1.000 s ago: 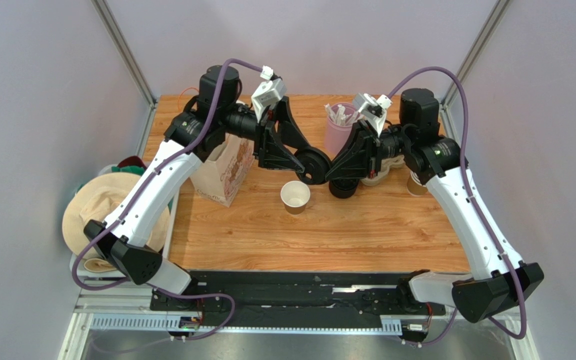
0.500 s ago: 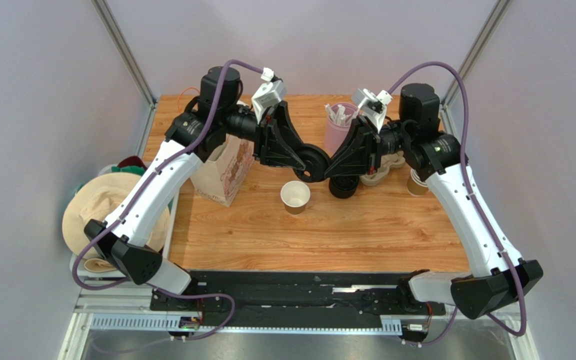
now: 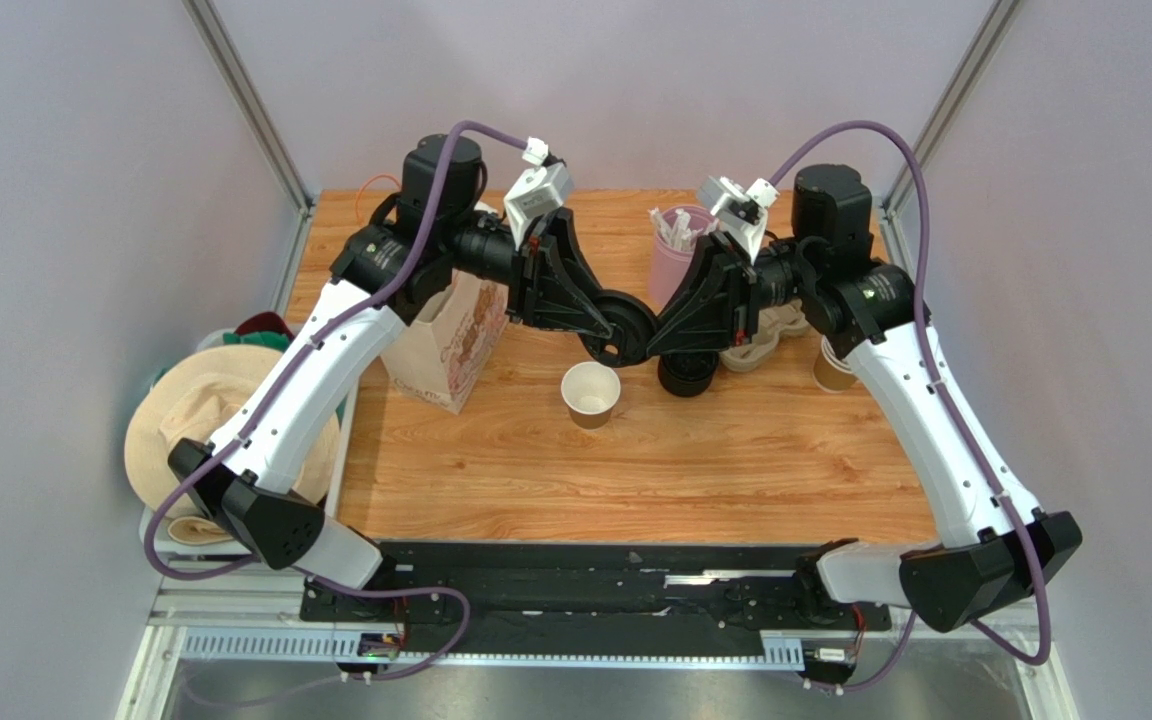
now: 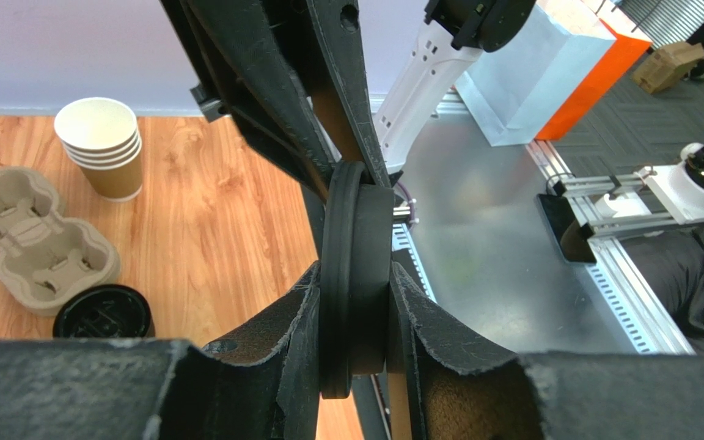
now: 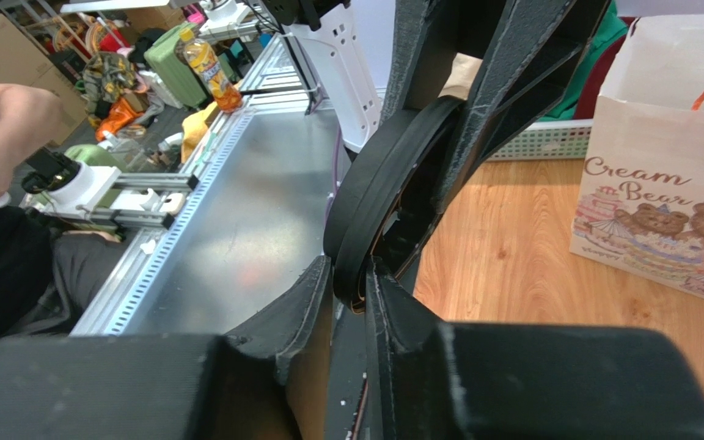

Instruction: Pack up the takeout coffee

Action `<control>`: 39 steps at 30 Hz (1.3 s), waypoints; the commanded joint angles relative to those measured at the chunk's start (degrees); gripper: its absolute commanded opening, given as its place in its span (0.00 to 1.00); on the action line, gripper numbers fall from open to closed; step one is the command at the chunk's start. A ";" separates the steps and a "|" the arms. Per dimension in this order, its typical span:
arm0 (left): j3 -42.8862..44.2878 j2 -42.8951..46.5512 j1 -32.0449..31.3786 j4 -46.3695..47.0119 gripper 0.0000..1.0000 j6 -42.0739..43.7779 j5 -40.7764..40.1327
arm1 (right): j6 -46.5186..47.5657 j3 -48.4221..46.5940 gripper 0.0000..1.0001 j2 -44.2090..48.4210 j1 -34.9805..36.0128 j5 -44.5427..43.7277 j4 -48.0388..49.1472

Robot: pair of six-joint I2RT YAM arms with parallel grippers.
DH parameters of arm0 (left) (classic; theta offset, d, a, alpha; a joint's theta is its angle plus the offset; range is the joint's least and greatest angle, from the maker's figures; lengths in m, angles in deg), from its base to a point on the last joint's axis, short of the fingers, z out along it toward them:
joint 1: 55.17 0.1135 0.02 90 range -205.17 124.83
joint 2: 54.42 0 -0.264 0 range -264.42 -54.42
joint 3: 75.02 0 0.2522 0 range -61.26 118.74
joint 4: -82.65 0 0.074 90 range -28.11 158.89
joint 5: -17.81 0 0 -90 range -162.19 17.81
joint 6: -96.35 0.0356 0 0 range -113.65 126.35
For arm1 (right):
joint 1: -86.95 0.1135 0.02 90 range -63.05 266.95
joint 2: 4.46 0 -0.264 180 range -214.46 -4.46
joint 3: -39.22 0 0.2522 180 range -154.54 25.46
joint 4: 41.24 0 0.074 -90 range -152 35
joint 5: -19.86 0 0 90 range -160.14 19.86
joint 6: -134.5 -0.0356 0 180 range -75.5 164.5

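Observation:
The takeout coffee cup point(image 3: 590, 393), kraft brown and white inside, stands open and lidless on the table centre. Above and behind it, both grippers meet on a round black lid point(image 3: 632, 329) held on edge in the air. My left gripper point(image 3: 615, 321) is shut on the lid point(image 4: 356, 275) from the left. My right gripper point(image 3: 669, 323) is opening at its edge from the right. Seen edge-on, the lid looks like two nested layers. In the left wrist view my left gripper point(image 4: 356, 302) pinches its lower edge. In the right wrist view my right gripper point(image 5: 351, 280) is at its lower edge too.
A printed paper bag point(image 3: 447, 342) stands at the left, also in the right wrist view point(image 5: 668, 183). Another black lid point(image 3: 686, 375) lies right of the cup. A pulp cup carrier point(image 3: 766, 348), a stack of brown cups point(image 3: 833, 365) and a pink cup of sticks point(image 3: 677, 252) stand behind.
My left gripper has just closed on the lid, and my right gripper has begun to open. The right wrist has shifted slightly to the left and back; the cup has not moved.

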 commanded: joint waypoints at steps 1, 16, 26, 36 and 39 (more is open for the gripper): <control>-0.43 0.79 -0.56 0.15 0.29 1.49 0.72 | -0.78 -3.25 0.28 0.34 -0.47 -1.02 1.63; -5.52 0.70 3.91 13.22 0.23 -19.41 -11.58 | 38.12 -13.80 0.98 7.46 3.63 -49.94 -29.74; -12.38 -2.29 7.70 19.75 0.22 -32.08 -18.44 | 48.52 -7.05 0.89 9.13 23.60 -76.77 -34.06; -16.60 -3.25 7.53 23.61 0.22 -37.01 -19.50 | 48.09 -4.48 0.68 2.72 32.57 -86.54 -26.06; -17.12 -3.25 6.92 23.44 0.22 -36.57 -19.67 | 47.03 -5.62 0.66 1.40 32.92 -85.23 -25.80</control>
